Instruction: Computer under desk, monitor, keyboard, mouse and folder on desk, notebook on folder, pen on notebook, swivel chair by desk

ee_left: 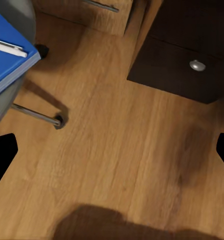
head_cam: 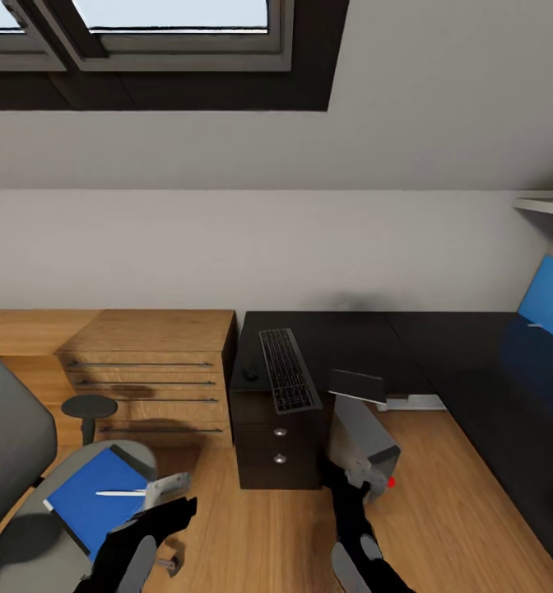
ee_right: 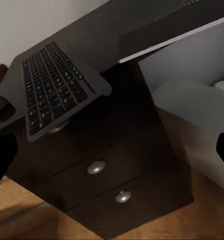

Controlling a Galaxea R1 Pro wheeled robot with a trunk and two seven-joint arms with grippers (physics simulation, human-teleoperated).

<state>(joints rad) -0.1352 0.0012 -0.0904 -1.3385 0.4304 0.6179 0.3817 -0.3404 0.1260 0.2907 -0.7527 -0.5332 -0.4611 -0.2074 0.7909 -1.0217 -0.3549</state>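
In the head view, the keyboard [head_cam: 289, 371] is seen on the black surface [head_cam: 466, 354], overhanging its front edge, with the mouse [head_cam: 250, 375] beside it and the notebook [head_cam: 358, 385] on its other side. The grey computer [head_cam: 363, 436] stands under the surface. The folder [head_cam: 95, 497] lies on the swivel chair [head_cam: 17, 461] with the pen [head_cam: 120, 493] on top. The left gripper [head_cam: 171, 515] is held beside the chair, the right gripper [head_cam: 360, 478] at the computer.

In the left wrist view, oak floor [ee_left: 117, 160] is shown between widely parted jaws.

In the right wrist view, the drawers [ee_right: 104, 172] are framed below the keyboard; the jaws stand apart.
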